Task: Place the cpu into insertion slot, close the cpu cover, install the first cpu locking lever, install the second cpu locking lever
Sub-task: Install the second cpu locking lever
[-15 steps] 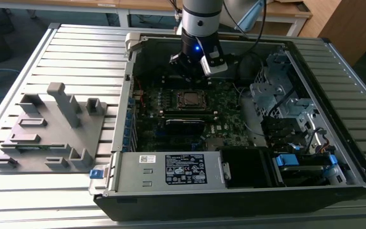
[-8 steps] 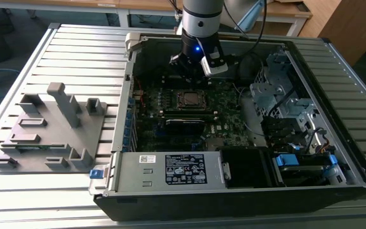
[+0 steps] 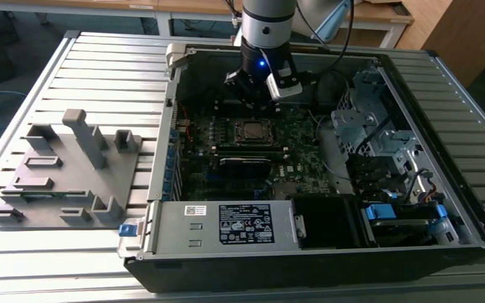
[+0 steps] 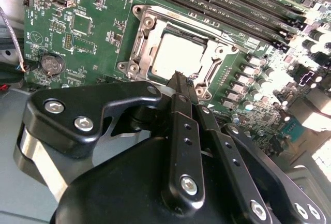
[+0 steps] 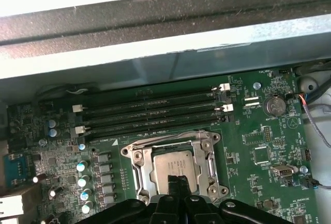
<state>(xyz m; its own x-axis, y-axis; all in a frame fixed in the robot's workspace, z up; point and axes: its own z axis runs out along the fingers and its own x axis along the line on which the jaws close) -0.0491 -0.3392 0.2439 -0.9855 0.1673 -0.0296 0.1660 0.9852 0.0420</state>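
The case (image 3: 310, 252) lies open on a slatted table (image 3: 99, 76), desks behind it. Inside, the cpu (image 4: 181, 58) sits in the slot (image 4: 138, 53), the cover (image 5: 139, 167) closed around it. The gripper (image 4: 181, 76) hovers just over the socket's edge, fingers pressed together, holding nothing. Pressing off-line risks scraping the board (image 4: 77, 22) or missing a lever.

Silvery-grey cpu (image 4: 178, 56), green motherboard (image 4: 98, 17), black pincer (image 4: 178, 77).

Memory slots (image 5: 150, 111) and case wall (image 5: 155, 53) crowd the insertion slot (image 5: 175, 169).
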